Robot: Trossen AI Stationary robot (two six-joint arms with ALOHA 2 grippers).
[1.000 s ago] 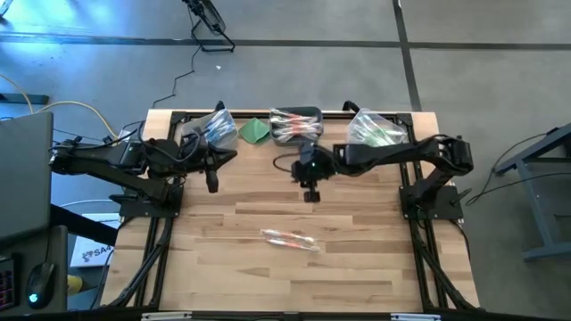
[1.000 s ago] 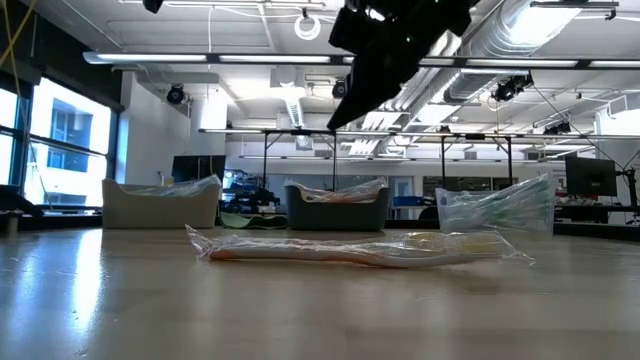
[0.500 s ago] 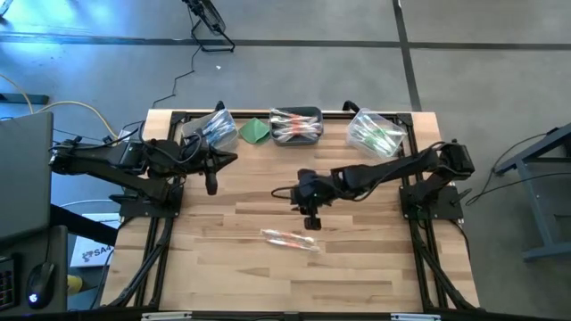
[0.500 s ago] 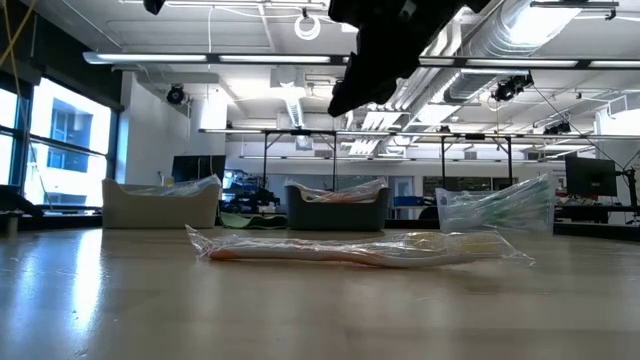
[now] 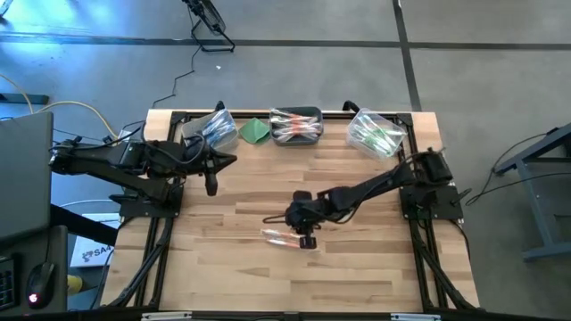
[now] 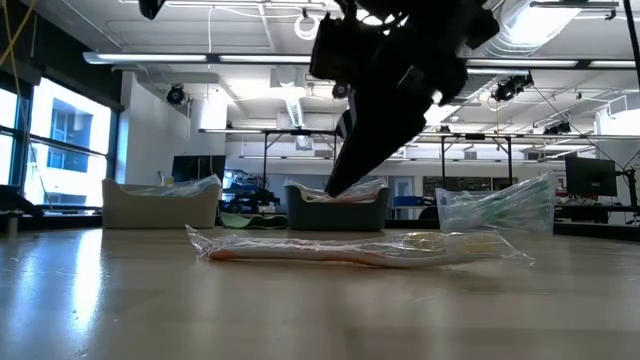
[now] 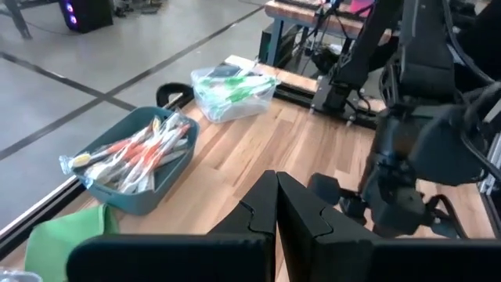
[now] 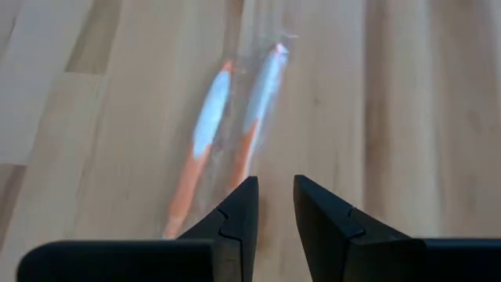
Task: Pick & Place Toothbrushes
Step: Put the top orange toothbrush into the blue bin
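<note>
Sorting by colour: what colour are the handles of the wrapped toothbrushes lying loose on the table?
Orange, on the loose toothbrushes; clearest in the right wrist view.

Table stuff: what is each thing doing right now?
Right gripper: jaws a little apart, empty, above the loose toothbrushes.
Left gripper: jaws shut, waiting near the back left.
Loose toothbrushes: lying flat on the table.
Three bins: holding toothbrushes.
Green cloth: folded.

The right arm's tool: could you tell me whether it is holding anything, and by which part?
Nothing is held. The right tool hangs above the wrapped toothbrushes on the table, its fingers a little apart with nothing between them.
</note>
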